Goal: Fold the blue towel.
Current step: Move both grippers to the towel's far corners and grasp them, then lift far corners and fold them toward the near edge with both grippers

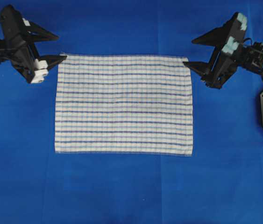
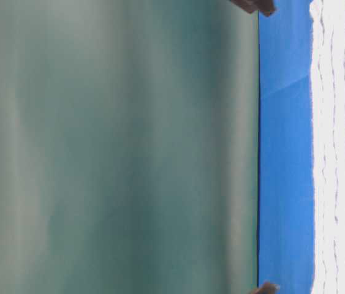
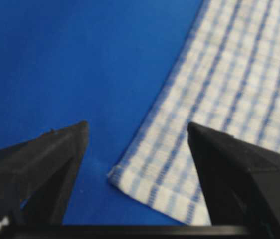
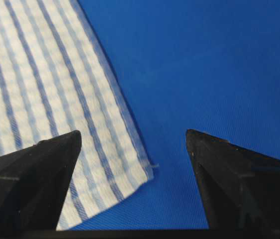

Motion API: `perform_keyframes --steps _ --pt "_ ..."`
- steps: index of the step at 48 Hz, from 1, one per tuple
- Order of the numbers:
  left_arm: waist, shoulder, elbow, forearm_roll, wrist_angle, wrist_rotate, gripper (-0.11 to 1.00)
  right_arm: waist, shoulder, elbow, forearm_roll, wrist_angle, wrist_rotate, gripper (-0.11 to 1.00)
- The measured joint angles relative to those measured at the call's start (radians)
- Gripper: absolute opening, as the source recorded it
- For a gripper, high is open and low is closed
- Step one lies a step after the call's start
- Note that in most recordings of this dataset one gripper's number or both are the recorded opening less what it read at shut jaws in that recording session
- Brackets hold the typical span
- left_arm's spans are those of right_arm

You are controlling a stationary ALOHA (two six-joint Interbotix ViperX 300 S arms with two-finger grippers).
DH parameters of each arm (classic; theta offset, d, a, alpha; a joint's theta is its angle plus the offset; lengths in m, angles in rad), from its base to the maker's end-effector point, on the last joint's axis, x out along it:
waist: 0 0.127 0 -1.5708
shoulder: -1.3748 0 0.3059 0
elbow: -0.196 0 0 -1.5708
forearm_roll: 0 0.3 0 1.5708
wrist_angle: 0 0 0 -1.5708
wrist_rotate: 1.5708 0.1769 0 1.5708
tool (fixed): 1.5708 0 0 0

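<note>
Blue towel flat on tabletop, both pincers spread wide at its far corners, gripping nothing.

Tabletop (image 1: 131, 196): covered in plain solid blue, filling the overhead view. Blue towel (image 1: 124, 105): white weave with thin dark-blue and pale-blue stripes, lies unfolded and flat at centre, long edges running left to right. Left pincer (image 1: 57, 47): jaws wide apart, one tip at the towel's far-left corner; wrist view shows that corner (image 3: 130, 181) lying between the jaws, not clamped. Right pincer (image 1: 188, 52): jaws likewise wide apart, one tip at the far-right corner; wrist view shows the corner (image 4: 142, 172) between the jaws, free.
</note>
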Motion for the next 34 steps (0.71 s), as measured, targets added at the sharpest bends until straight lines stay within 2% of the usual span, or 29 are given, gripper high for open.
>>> perform_keyframes --steps 15,23,28,34 --pt "0.008 0.207 -0.048 0.0 -0.057 0.0 0.75 -0.003 0.158 0.002 0.046 -0.086 0.0 0.75" --pt "0.008 0.264 -0.067 0.0 -0.075 -0.015 0.71 -0.003 0.229 -0.002 0.061 -0.11 0.0 0.67" --pt "0.009 0.27 -0.071 0.0 -0.074 -0.017 0.57 0.002 0.252 -0.008 0.061 -0.115 0.003 0.54" --pt "0.009 0.272 -0.072 0.0 -0.071 -0.018 0.31 0.02 0.259 -0.011 0.061 -0.117 0.002 0.34"
